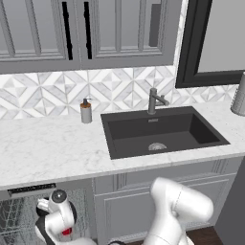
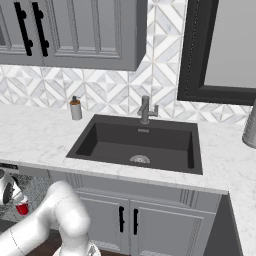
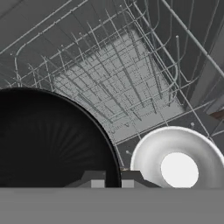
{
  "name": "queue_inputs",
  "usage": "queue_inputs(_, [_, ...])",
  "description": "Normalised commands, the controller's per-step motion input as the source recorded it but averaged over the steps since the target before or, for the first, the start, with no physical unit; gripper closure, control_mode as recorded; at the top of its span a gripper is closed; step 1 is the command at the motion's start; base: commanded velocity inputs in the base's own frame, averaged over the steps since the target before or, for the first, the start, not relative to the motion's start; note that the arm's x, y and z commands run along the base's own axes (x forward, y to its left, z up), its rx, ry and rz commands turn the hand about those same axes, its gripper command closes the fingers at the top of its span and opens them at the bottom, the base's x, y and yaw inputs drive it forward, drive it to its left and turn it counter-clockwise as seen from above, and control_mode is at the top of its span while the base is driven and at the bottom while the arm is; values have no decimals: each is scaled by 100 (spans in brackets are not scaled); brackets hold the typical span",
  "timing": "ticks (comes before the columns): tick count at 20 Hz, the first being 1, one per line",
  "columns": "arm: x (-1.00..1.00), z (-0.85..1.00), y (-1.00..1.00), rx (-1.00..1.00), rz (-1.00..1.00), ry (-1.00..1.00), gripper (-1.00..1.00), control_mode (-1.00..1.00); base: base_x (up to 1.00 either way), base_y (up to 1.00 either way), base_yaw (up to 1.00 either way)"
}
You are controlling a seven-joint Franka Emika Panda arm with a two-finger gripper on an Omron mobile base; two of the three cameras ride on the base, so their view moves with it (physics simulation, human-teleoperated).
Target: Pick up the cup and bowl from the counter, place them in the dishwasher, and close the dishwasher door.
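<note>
In the hand view the black bowl [image 3: 48,140] fills the lower left, and my gripper [image 3: 113,181] is shut on its rim. Just right of it the cup [image 3: 179,162] shows its white inside from above, standing upright in the dishwasher's grey wire rack [image 3: 118,83]. From the base views my hand [image 1: 57,215] hangs low inside the open dishwasher [image 1: 31,189], under the counter [image 1: 52,148]. The red cup [image 1: 67,232] [image 2: 22,209] peeks out beside the hand. The dishwasher door is out of view.
A dark inset sink [image 1: 162,131] with a grey faucet [image 1: 154,100] lies right of the dishwasher. A brown soap dispenser [image 1: 86,111] stands at the backsplash. Grey cabinet doors [image 1: 139,206] run under the sink. A grey canister [image 1: 239,95] stands at the far right.
</note>
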Motion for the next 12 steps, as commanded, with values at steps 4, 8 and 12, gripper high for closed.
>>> queue_inputs(4, [22, -33, 13, 0, 0, -2, 100, -100, 0, 0, 0])
queue_inputs(8, [3, -59, 23, 0, 0, 0, -100, -100, 0, 0, 0])
queue_inputs(12, [0, -38, 11, 0, 0, -15, -100, -100, 0, 0, 0])
